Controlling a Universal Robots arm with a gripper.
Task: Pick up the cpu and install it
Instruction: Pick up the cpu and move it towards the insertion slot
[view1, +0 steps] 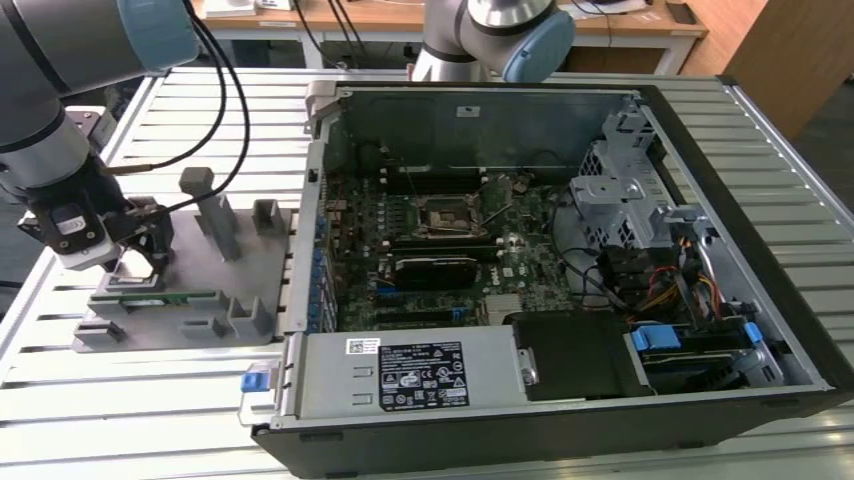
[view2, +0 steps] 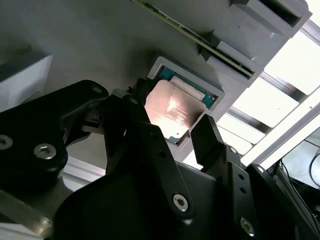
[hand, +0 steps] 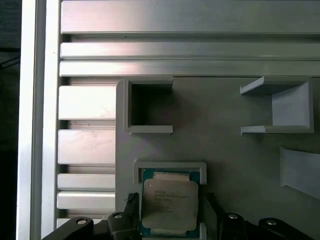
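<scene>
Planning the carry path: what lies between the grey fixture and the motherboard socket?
In the exterior view, the case's metal side wall and a strip of motherboard.

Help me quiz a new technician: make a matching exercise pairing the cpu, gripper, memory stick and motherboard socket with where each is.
1. cpu
2. gripper
3. memory stick
4. motherboard socket

A. inside the open computer case
B. open, straddling the cpu
C. in a square recess of the grey fixture
D. lying lengthwise along the fixture

Pairs: 1-C, 2-B, 3-D, 4-A
</scene>
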